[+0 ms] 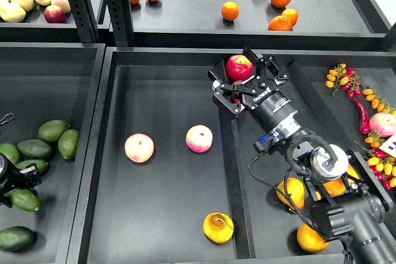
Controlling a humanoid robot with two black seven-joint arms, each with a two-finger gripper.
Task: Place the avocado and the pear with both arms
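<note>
Open black tray (167, 239) around apple (218, 227)

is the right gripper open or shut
Open: the right gripper has its fingers spread on either side of a red apple, which sits between them.

Right arm: entered from the lower right corner and ran diagonally up and to the left, its thick black links nearest the view's edge.
Right wrist: a black cylindrical segment bearing white lettering, tilted toward the upper left, with loose cables trailing below it.
Right gripper (242, 72): was the arm's far end, its two fingers spread apart (a red, round fruit sat between them).
Left arm: showed only as a small black portion at the left edge, low in the head view.
Left gripper (17, 178): appeared dark and partly cut off by the edge; its fingers could not be told apart.
</note>
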